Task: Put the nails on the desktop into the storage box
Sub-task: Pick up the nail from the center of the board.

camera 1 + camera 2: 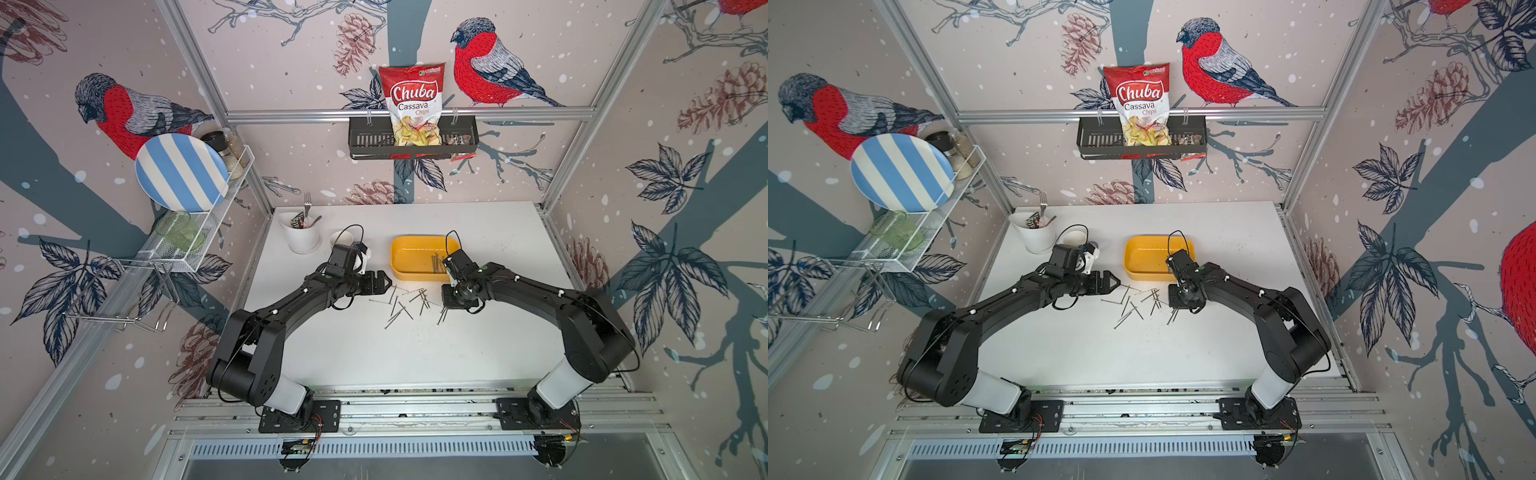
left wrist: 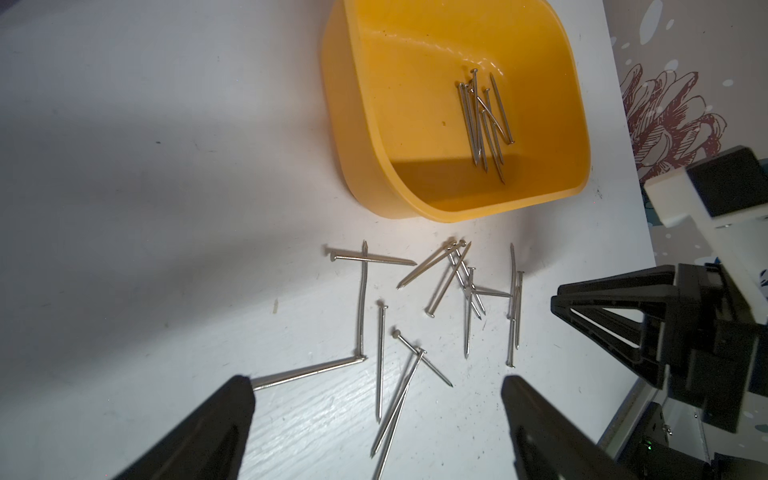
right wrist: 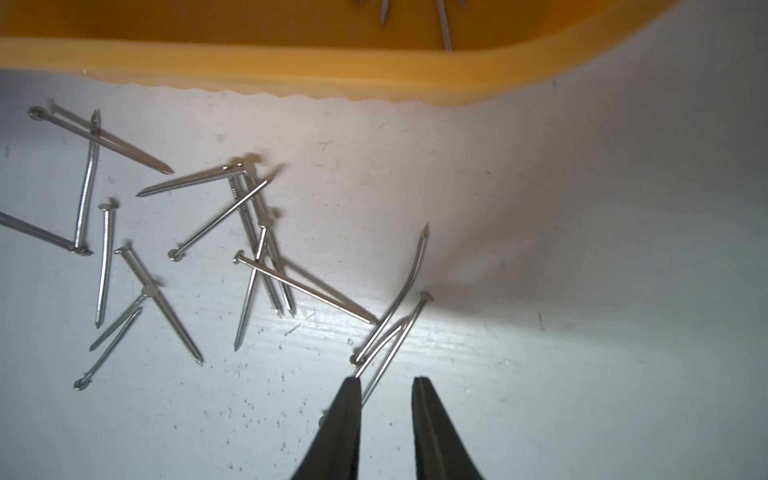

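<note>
Nails, thin grey metal pins with small flat heads and sharp points (image 2: 449, 279), lie scattered on the flat white desktop (image 2: 166, 208). They are just beside the wall of the shallow yellow plastic storage box with rounded corners (image 2: 345, 124) that faces the arms, not touching it. A smaller bunch (image 2: 484, 120) lies inside the box, nearly parallel on its floor.

The scatter sits between the two arms. The black right gripper (image 3: 387, 381) is low over its own end of it. Its jaws stand a narrow gap apart and clamp nothing; bare table shows between them. Three nails (image 3: 395, 349) lie bundled just ahead of its fingers (image 3: 340, 428), and the end of one reaches in beside the inner face of a finger. Their long axes slant away from the fingers, closer to crosswise than lengthwise to the line on which the jaws close. The right arm therefore looks the nearer one for this bundle. A clean pinch probably calls for a small advance, so that the jaws straddle the shanks.

The black left gripper (image 2: 378, 395) hovers over the opposite end, jaws spread wide and empty. One nail (image 2: 309, 372) runs up to the tip of one finger; whether it touches I cannot tell.

Loose nails cross and overlap in places, most thickly mid-scatter. Some show ringed shanks below the head, and one or two look slightly bowed, though that may be the lens.
</note>
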`<act>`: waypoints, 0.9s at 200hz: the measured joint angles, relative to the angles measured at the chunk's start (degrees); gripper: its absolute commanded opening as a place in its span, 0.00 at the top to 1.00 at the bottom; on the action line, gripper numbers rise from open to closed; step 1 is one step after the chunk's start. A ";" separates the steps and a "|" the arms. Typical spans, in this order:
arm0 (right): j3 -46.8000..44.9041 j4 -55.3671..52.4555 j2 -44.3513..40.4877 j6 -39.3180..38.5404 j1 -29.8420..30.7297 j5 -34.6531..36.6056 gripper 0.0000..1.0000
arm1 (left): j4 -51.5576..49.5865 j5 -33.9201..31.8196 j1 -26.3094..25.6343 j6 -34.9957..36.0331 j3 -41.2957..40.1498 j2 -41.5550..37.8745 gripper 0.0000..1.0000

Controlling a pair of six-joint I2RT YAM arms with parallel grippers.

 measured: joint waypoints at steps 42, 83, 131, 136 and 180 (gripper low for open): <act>-0.66 0.13 1.16 0.00 -0.55 0.76 0.74 | -0.22 -0.04 0.00 0.70 -0.02 -0.17 0.05; -0.83 0.68 2.78 0.00 -0.59 0.96 0.74 | -0.83 -0.13 0.00 0.70 -0.04 -0.02 0.05; 0.57 1.60 5.77 -0.02 -0.83 1.18 0.75 | -1.22 -0.17 0.00 0.74 0.02 0.22 0.05; 0.76 1.75 6.05 -0.02 -0.90 1.18 0.75 | -1.20 -0.17 0.00 0.74 0.04 0.22 0.05; 1.53 2.36 7.43 -0.07 -1.36 1.40 0.78 | -1.25 -0.20 0.15 0.76 0.13 0.28 0.05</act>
